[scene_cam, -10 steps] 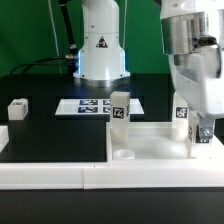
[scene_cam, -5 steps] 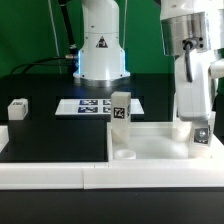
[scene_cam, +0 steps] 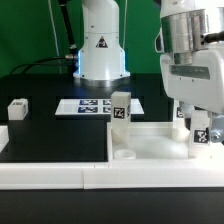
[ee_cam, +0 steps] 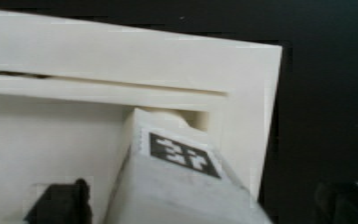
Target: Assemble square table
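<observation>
The white square slab (scene_cam: 150,138) lies on the black table against the white bar fence (scene_cam: 60,172). One tagged leg (scene_cam: 120,108) stands upright at its far corner on the exterior view's left. A second leg (scene_cam: 181,112) stands at the far right corner, mostly hidden by the arm. A third leg (scene_cam: 200,140) stands at the near right corner, and my gripper (scene_cam: 201,130) straddles it from above. In the wrist view the leg (ee_cam: 185,165) sits between the dark fingers (ee_cam: 60,200) with a gap on each side, over the slab (ee_cam: 51,130). A round socket (scene_cam: 124,154) is empty.
A fourth loose leg (scene_cam: 17,108) lies on the table at the exterior view's far left. The marker board (scene_cam: 95,105) lies flat behind the slab. The robot base (scene_cam: 100,50) stands at the back.
The gripper has turned about its vertical axis over the near right leg and its body now fills more of the view. The leg stays in place.
</observation>
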Available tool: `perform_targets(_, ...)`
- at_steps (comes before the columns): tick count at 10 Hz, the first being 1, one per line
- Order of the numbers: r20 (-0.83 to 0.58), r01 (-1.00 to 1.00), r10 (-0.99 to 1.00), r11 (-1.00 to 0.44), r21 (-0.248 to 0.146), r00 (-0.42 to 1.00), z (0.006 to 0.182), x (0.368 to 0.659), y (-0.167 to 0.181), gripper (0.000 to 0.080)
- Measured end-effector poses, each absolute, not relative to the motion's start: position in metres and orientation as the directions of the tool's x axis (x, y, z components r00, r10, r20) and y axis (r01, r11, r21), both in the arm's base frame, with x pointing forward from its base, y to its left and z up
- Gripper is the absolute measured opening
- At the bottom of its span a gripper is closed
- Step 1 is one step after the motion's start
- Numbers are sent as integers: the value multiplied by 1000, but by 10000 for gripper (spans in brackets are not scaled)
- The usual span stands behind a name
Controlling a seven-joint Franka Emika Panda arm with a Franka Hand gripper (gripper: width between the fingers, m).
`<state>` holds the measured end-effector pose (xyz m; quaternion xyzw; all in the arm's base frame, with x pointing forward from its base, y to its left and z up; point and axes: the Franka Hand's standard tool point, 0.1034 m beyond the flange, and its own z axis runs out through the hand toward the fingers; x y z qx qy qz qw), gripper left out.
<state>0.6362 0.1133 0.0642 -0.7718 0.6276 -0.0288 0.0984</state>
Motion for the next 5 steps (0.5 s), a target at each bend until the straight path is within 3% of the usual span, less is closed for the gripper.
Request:
perform_targets(2,-40,-916,-930,-352,-194,366,64,636,113,648)
perform_targets(5,69,-630,-648,-757,-172,759,68,637,125,648)
